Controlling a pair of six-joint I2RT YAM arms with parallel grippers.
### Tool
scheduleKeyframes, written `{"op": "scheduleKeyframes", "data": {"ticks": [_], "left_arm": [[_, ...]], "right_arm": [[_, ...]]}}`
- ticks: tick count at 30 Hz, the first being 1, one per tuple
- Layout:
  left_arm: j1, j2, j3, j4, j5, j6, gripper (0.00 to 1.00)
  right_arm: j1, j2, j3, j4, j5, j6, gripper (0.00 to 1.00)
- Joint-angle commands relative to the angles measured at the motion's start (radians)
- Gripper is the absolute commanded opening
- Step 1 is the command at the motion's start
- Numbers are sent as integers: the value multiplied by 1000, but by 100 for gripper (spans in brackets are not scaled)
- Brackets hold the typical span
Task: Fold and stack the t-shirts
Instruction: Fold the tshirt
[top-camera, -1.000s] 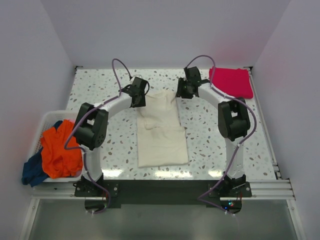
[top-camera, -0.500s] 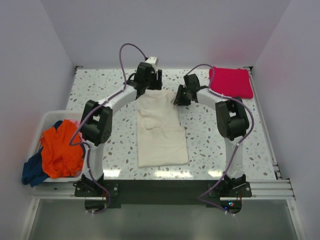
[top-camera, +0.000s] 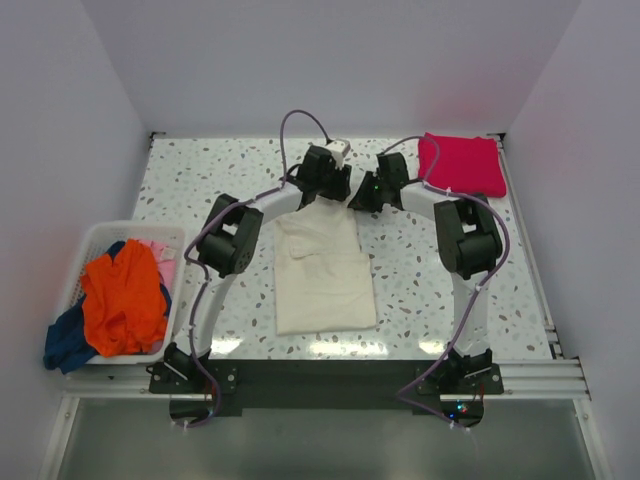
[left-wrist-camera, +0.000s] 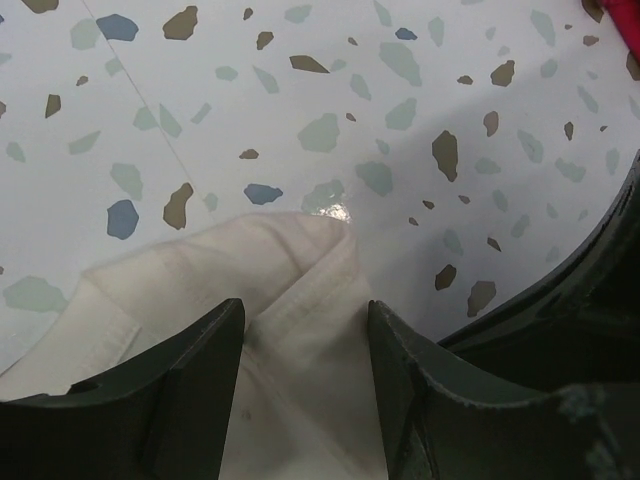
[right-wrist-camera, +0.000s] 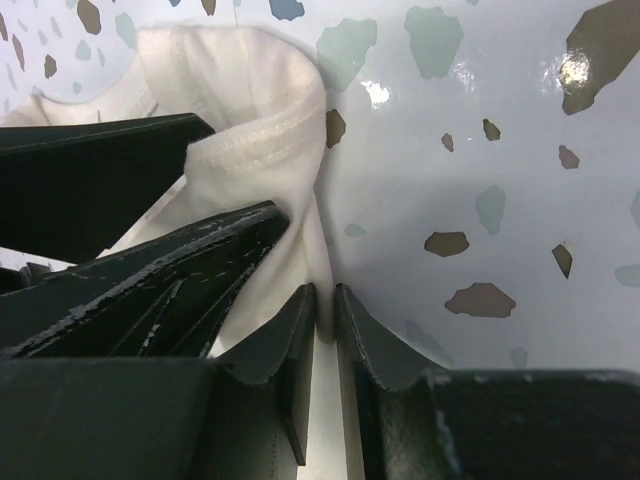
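Observation:
A cream t-shirt (top-camera: 322, 272) lies folded lengthwise in the middle of the table. My left gripper (top-camera: 335, 195) hovers open over its far right corner, and the wrist view shows the fingers (left-wrist-camera: 200, 380) straddling the cream cloth (left-wrist-camera: 290, 300). My right gripper (top-camera: 360, 200) sits close beside it, jaws nearly together with the hemmed edge of the cream shirt (right-wrist-camera: 270, 150) pinched between them (right-wrist-camera: 325, 305). A magenta-red t-shirt (top-camera: 462, 163) lies folded at the far right corner of the table.
A white slatted basket (top-camera: 100, 228) stands at the left edge holding an orange shirt (top-camera: 120, 300), a pink one (top-camera: 160, 260) and a dark blue one (top-camera: 65, 345) that hangs over its near side. The left arm's black body (right-wrist-camera: 120, 200) crowds the right wrist view.
The left arm has swung right along the shirt's far edge, from its left side to its right corner. The right gripper has closed onto the cloth's edge.

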Motion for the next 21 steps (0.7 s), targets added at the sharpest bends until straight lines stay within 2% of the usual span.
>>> {"op": "scheduleKeyframes", "data": {"ticks": [1,3,7,12,14,16,17,18,19,20,21], "left_arm": [[6,-10,54,95,8,17,56],[6,-5,54,97,-12,17,53],[7,-4,48,117,-24,6,39],[9,3,48,131,-7,-11,14],[10,1,38,144,-4,-19,8],[15,-2,34,155,2,-23,6],[15,-2,39,155,7,-26,7],[18,2,42,154,11,-25,14],[20,6,47,146,13,-23,23],[21,7,57,141,11,-19,41],[20,15,65,129,11,-14,45]], "right_arm": [[-7,31,-28,8,-1,13,19],[-8,31,-30,10,-3,15,19],[-7,24,-44,15,-3,12,18],[-11,16,-56,16,2,7,17],[-11,11,-64,19,2,9,17],[-13,11,-64,19,0,7,17],[-13,11,-62,15,0,6,17],[-13,13,-64,16,0,6,17],[-14,11,-64,16,0,6,17],[-14,14,-64,16,-1,7,17],[-14,14,-64,16,-1,9,17]]}}
